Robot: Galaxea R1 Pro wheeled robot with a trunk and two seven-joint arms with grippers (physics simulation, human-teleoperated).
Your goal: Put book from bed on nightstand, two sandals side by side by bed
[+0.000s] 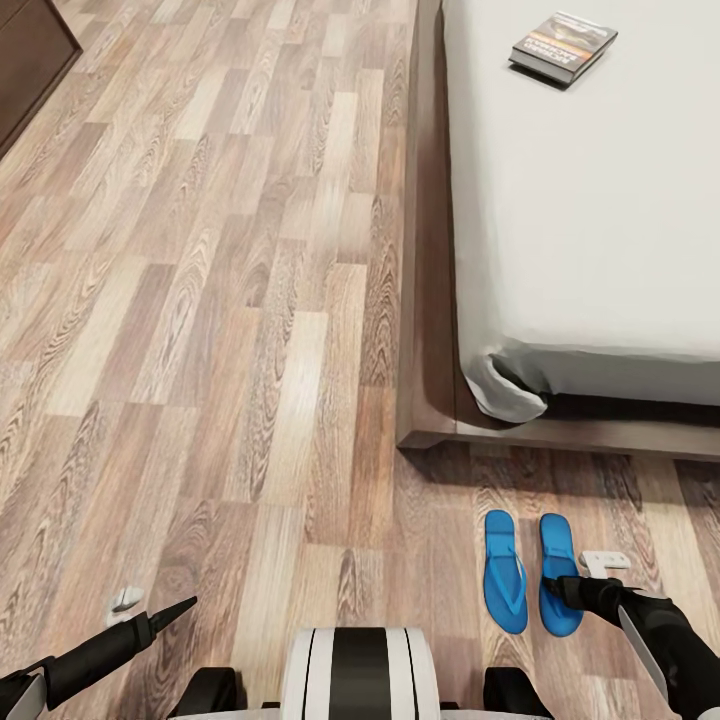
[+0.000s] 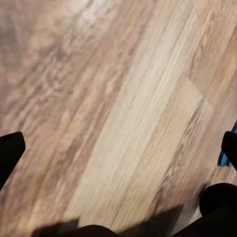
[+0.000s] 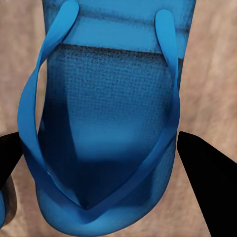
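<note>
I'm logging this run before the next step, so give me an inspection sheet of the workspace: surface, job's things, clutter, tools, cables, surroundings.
Surface: wood-plank floor, mixed browns, bare planks.
Job's things: book lies on the bed mattress; two blue sandals lie side by side on the floor by the bed's foot.
Clutter: nothing seen.
Tools: left tool hangs over bare floor, open, empty; right tool is closed on one sandal, holding it.
Cables: nothing seen.
Surroundings: dark brown furniture at the far left; which piece, cannot tell.
</note>
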